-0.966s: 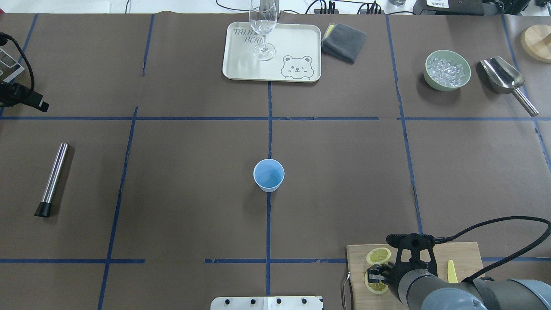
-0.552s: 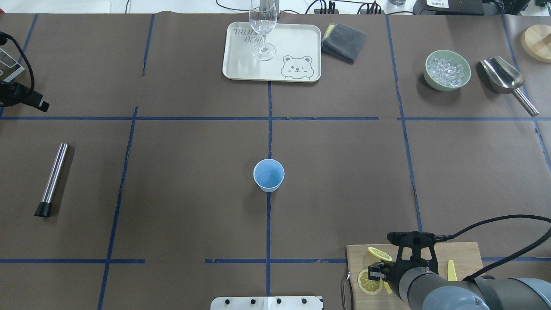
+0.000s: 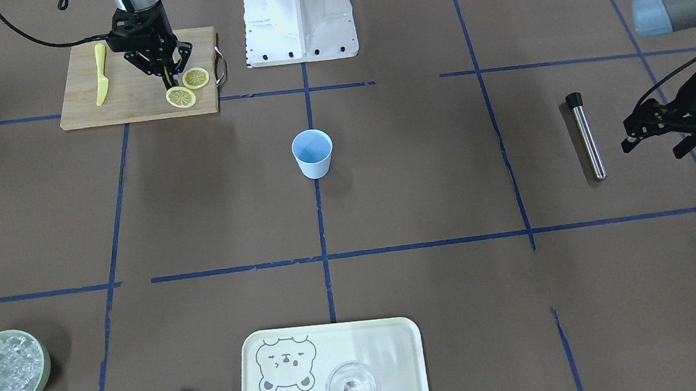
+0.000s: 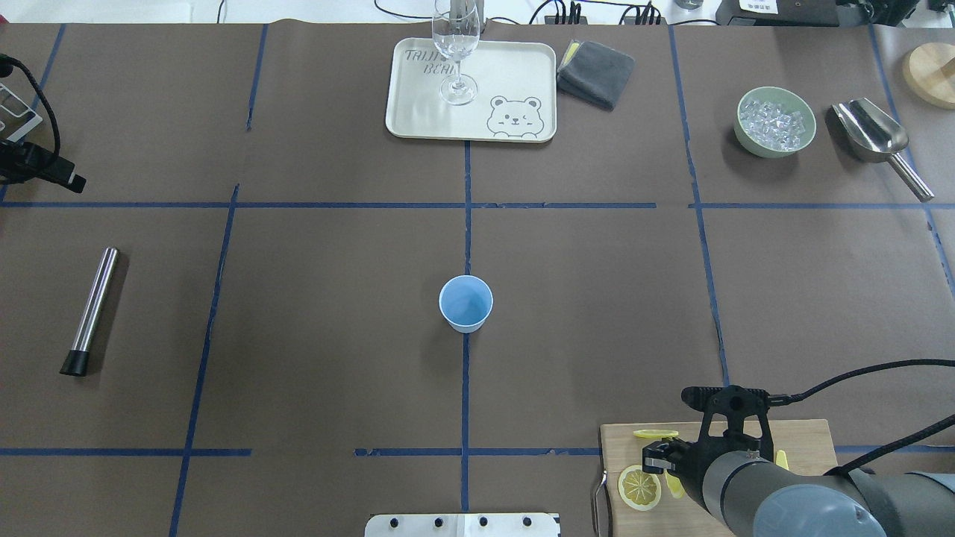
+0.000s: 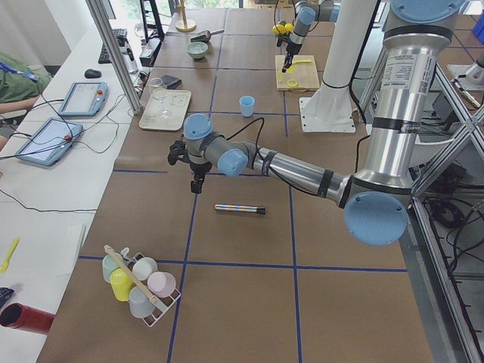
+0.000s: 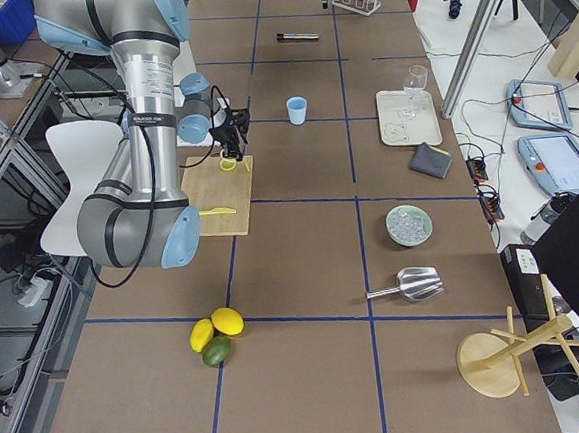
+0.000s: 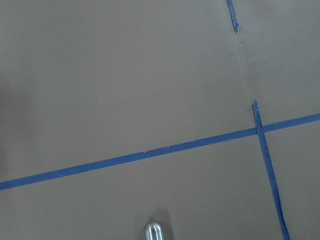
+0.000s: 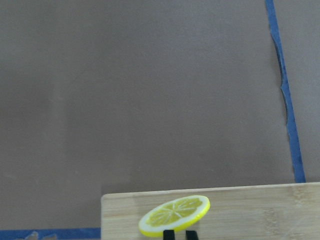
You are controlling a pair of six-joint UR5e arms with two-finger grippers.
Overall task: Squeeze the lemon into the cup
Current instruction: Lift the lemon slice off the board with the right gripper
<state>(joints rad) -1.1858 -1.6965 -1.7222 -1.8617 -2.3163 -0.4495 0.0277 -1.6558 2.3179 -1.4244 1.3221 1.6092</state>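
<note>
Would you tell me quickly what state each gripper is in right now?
Left gripper: open, empty.
Right gripper: closed on a lemon slice, over the cutting board.

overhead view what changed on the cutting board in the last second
The right claw gripped another lemon slice beside the far one and tipped the far one up off the board: flat before, edge-on now. The cup and left claw stayed put.
</note>
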